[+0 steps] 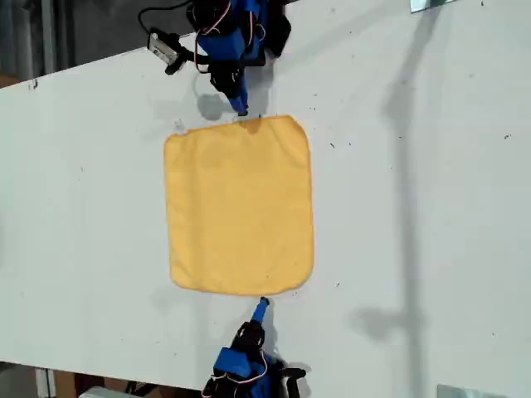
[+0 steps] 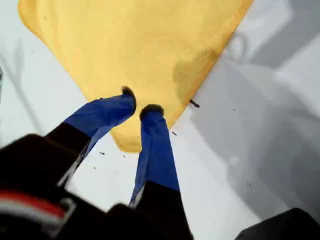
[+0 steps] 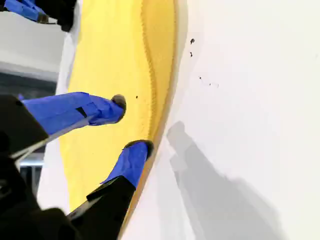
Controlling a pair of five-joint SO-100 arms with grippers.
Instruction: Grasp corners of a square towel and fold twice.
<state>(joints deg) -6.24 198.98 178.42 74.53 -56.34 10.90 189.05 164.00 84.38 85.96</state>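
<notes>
Bare white table (image 1: 431, 207) lies open on both sides of the towel (image 1: 239, 206) in the exterior view; only the two arms crowd it, at top centre and bottom centre of the frame

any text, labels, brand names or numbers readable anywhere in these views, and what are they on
None can be read.
The towel is plain yellow-orange with no tag or print showing.
The table carries only small dark specks, not writing.
My first gripper and my second gripper show bare blue fingers with no markings.
</notes>
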